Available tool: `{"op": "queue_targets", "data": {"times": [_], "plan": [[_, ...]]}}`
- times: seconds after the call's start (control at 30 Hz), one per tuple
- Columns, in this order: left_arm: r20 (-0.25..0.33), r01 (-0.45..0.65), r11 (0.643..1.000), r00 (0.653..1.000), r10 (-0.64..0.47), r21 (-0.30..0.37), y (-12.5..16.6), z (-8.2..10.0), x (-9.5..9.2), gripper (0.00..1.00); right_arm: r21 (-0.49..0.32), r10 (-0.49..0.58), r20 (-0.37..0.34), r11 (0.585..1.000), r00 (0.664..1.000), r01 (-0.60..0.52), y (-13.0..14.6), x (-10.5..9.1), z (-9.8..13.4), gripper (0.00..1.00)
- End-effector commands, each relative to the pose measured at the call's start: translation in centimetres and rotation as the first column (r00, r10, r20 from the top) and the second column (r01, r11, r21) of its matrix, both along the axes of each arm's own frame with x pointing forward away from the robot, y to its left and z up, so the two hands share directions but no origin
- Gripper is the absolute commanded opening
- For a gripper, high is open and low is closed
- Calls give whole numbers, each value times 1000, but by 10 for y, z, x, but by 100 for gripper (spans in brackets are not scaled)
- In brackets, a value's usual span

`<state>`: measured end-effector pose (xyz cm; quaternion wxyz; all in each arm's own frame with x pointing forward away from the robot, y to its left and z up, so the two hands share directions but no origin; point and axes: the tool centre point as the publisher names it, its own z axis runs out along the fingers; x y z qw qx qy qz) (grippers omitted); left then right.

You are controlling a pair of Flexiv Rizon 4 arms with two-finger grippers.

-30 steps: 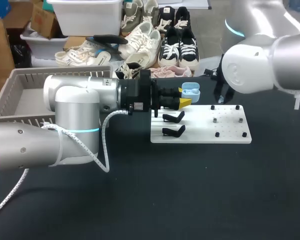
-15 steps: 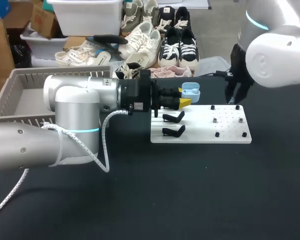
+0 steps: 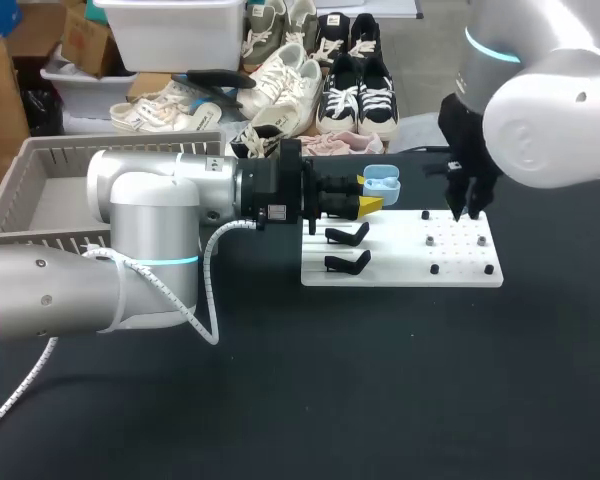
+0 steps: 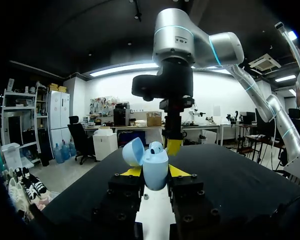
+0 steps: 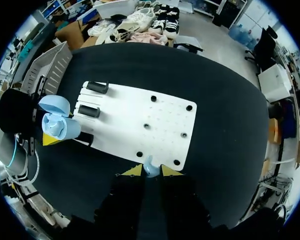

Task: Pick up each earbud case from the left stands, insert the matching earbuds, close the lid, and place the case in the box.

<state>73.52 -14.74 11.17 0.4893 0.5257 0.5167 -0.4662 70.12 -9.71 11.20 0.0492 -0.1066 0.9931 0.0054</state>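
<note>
no readable text, numbers, signs (in any view)

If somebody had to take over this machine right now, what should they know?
Left gripper: shut on the open case, beside the stands.
Right gripper: shut on an earbud, over the board corner away from the stands.
Done: case lifted, lid open, one earbud picked.
To do: insert the held earbud, close lid, put case in the box.
</note>
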Motion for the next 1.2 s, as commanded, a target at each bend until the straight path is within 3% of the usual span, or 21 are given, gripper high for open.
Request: {"op": "queue_targets", "data": {"times": [0.03,0.47,1.2], "plan": [[1,1,1000,1000,-1,-2,0,-1,1,0,14,7,14,1000,1000,-7,-9,-13,8,0],[1,1,1000,1000,-1,-2,0,-1,1,0,-47,48,39,998,998,-46,4,-24,32,0],[1,1,1000,1000,-1,-2,0,-1,1,0,-55,101,87,994,991,-97,60,-2,67,0]]}}
